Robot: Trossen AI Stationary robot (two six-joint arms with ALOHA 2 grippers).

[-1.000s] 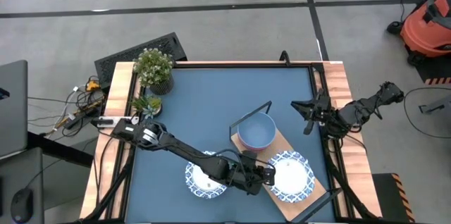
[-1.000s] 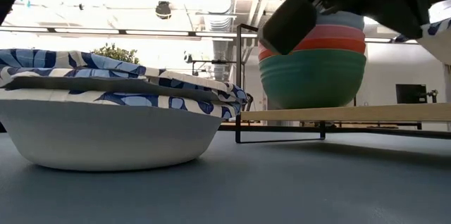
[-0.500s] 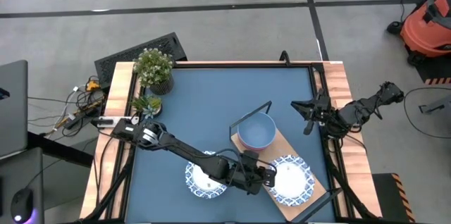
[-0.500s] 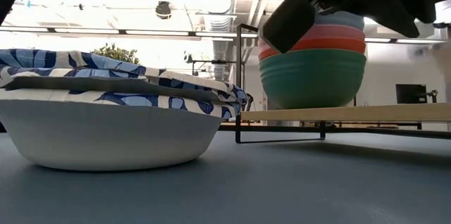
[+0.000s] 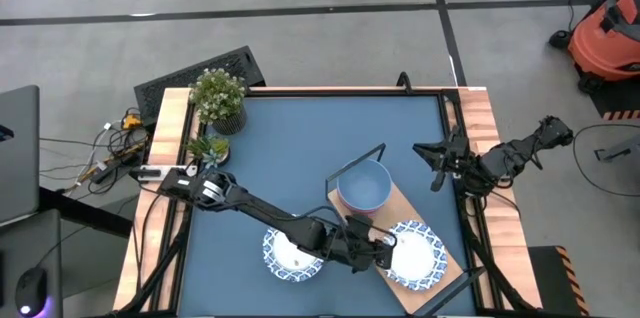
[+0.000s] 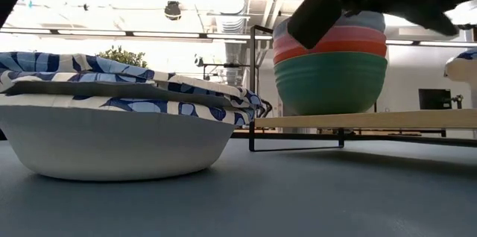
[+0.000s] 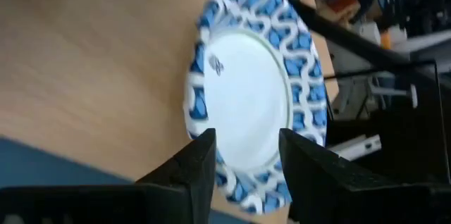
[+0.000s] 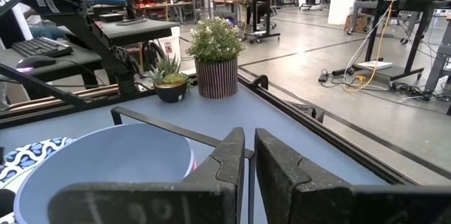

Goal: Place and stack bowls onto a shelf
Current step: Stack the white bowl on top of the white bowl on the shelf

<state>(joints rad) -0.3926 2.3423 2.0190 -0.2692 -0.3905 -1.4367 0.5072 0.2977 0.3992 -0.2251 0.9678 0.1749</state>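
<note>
Jaws, left gripper (image 5: 385, 250): parted, nothing held; we see the fingers (image 7: 184, 170) straddling empty air just short of the patterned bowl on the shelf. Jaws, right gripper (image 5: 437, 163): nearly closed, only a thin slit between them, nothing held; that arm waits at the right edge of the counter (image 5: 300, 148).

Entries, left to right in the high view:

1. Tall potted plant (image 5: 218, 98) and small potted plant (image 5: 208, 147), far-left corner of the counter. Not part of the task.
2. Patterned bowls, blue and white, off the shelf (image 5: 293, 255): on the counter under the left arm. The low view suggests two nested. Not yet placed.
3. Stack of plain bowls (image 5: 363, 187): pale blue on top, red and green beneath in the low view; stands on the shelf beside the black wire frame (image 5: 356, 161).
4. Shelf (image 5: 452, 262): light-wood board lying diagonally.
5. Patterned bowl on the shelf (image 5: 412, 251): lies flat, touching the board, near the end away from the frame.

Step in hand, as we judge it: clearing the left gripper from item 5. Best practice: draw the parted jaws away without catching the rim, and clear of the plain stack, before turning to item 2.
</note>
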